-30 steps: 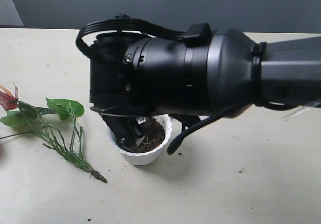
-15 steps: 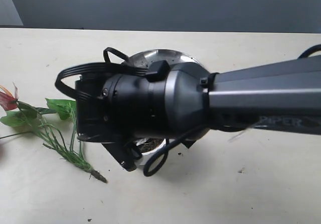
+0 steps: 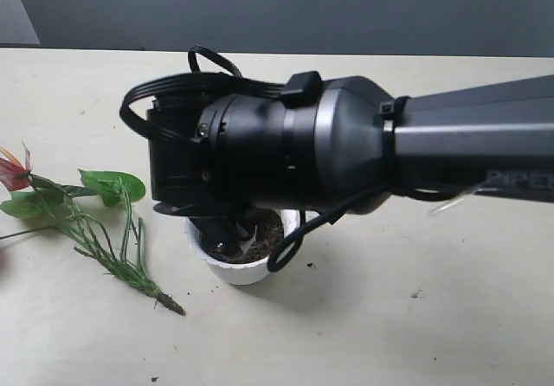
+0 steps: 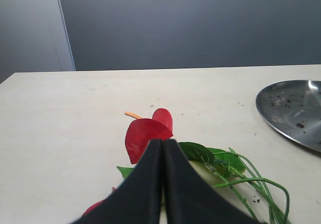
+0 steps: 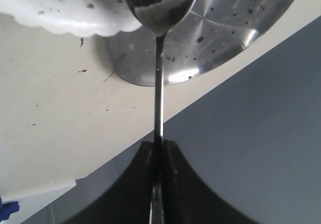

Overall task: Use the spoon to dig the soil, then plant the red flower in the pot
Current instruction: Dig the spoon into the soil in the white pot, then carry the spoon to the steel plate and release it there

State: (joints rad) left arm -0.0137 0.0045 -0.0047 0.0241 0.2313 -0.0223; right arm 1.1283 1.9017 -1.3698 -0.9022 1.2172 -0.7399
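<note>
My right gripper (image 5: pixel 158 143) is shut on the thin handle of the spoon (image 5: pixel 158 83). The spoon's bowl (image 5: pixel 159 5) sits at the scalloped rim of the white pot (image 5: pixel 65 10) and has dark crumbs on it. From outside, the right gripper (image 3: pixel 221 239) is above the pot (image 3: pixel 247 271) and its dark soil (image 3: pixel 267 233); the arm hides the spoon. The red flower (image 3: pixel 82 217) lies flat on the table left of the pot. My left gripper (image 4: pixel 163 141) is shut and empty, well above the table, with a red bloom (image 4: pixel 143 136) and green leaves (image 4: pixel 200 152) below and ahead.
The round steel plate (image 5: pixel 230 28), speckled with soil crumbs, lies just behind the pot and also shows at the edge of the left wrist view (image 4: pixel 296 108). The right arm (image 3: pixel 363 144) spans the middle of the table. Loose crumbs (image 3: pixel 416 294) dot the tabletop.
The right arm swung low over the pot half a second ago, hiding it and baring the plate behind. It has now come back up, and the pot and soil show again. The flower has not moved.
</note>
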